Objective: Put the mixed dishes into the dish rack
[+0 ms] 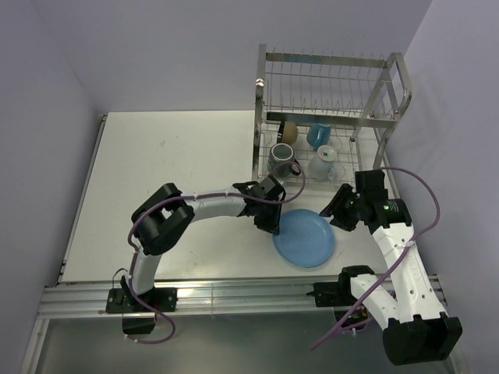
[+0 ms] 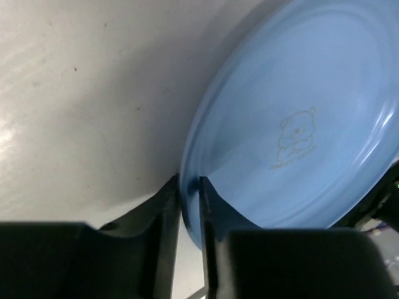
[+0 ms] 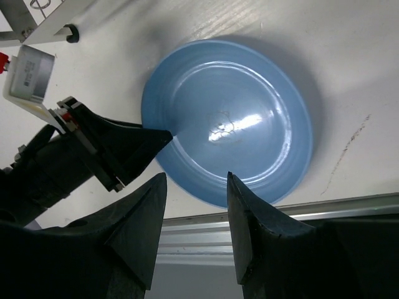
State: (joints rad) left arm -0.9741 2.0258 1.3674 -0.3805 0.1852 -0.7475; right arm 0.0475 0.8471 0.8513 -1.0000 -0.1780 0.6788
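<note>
The light blue plate (image 1: pixel 306 238) (image 2: pixel 299 124) (image 3: pixel 230 118) lies on the white table in front of the dish rack (image 1: pixel 327 117). My left gripper (image 1: pixel 273 222) (image 2: pixel 189 184) is shut on the plate's left rim, one finger above and one below. Just off the plate's right edge, my right gripper (image 1: pixel 337 218) (image 3: pixel 196 177) hangs open with nothing between its fingers. In the rack's lower tier stand a dark grey mug (image 1: pixel 282 158), a white mug (image 1: pixel 322 162), a light blue mug (image 1: pixel 318 134) and a tan bowl (image 1: pixel 289 130).
The table's (image 1: pixel 171 171) near edge is an aluminium rail (image 1: pixel 234 292) close in front of the plate. The rack fills the back right corner against the wall. A rack foot (image 3: pixel 72 31) shows in the right wrist view, as does the left gripper (image 3: pixel 124 146).
</note>
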